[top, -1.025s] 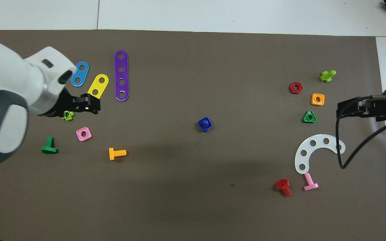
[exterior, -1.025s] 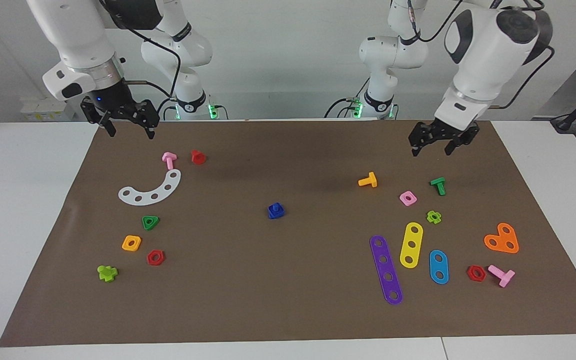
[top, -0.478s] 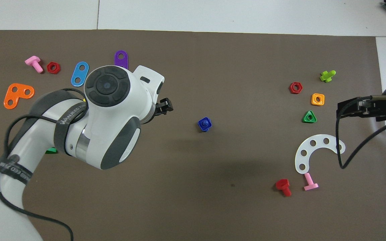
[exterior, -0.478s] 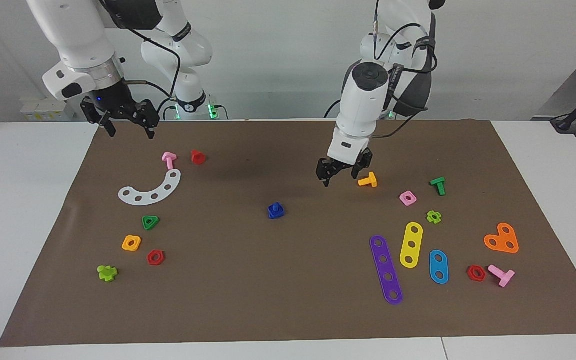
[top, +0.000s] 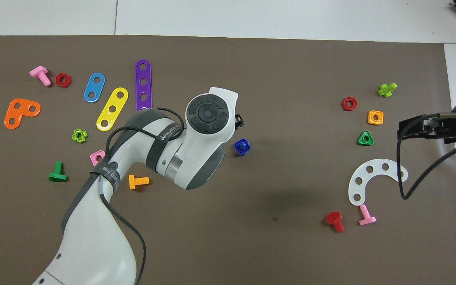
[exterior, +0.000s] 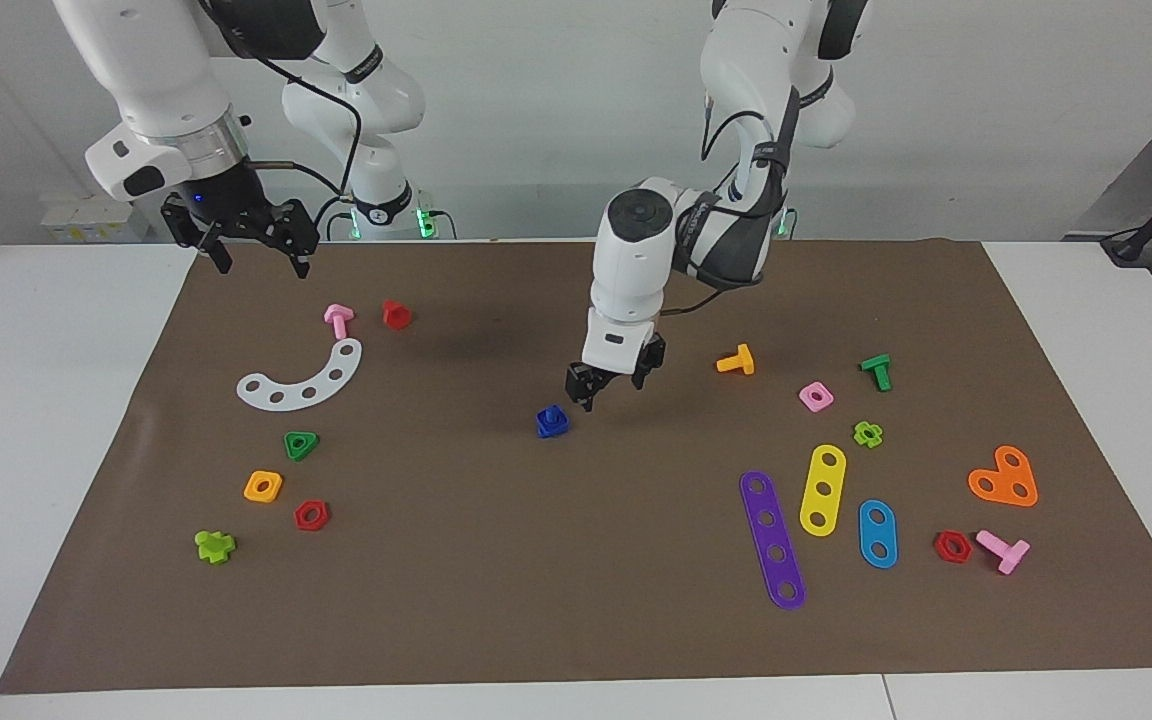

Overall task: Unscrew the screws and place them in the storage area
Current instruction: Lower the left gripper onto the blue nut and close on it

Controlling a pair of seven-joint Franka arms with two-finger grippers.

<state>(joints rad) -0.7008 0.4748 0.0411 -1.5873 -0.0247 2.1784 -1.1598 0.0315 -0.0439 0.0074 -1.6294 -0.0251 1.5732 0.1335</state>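
blue screw (exterior: 552,421), brown mat (exterior: 496,560), white curved strip (exterior: 302,378), purple strip (exterior: 772,539).

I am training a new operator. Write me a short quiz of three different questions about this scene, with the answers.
1. True or false: the left gripper already grips the blue screw.
2. Which arm waits at its own end of the table? A) left B) right
3. Fill in: the blue screw sits in a blue ____, on the brown mat.

Key:
1. False. Its open fingers hang just beside the screw, toward the left arm's end, not around it.
2. B. The right gripper hangs open over the mat's edge, high above the table.
3. nut.
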